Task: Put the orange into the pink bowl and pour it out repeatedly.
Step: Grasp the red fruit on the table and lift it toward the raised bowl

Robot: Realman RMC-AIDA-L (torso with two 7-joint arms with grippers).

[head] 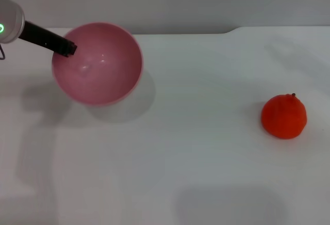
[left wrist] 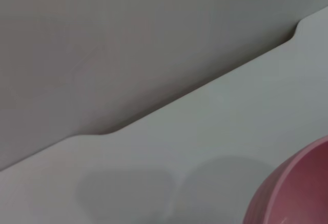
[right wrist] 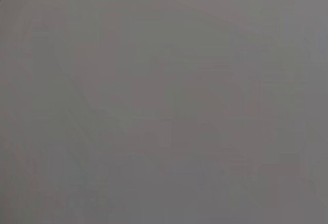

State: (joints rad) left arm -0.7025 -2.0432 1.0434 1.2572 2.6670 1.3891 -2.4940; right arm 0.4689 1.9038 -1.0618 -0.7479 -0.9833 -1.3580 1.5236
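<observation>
The pink bowl hangs at the far left above the white table, tipped so its empty inside faces me, and it casts a shadow below. My left gripper reaches in from the left edge and its dark fingers clamp the bowl's left rim. A slice of the bowl also shows in the left wrist view. The orange sits on the table at the right, stem nub up, far from the bowl. My right gripper is out of view; its wrist view shows only a plain grey surface.
The table's far edge runs along the back with a small step near the middle, and a grey wall lies behind it. A soft shadow falls on the table near the front.
</observation>
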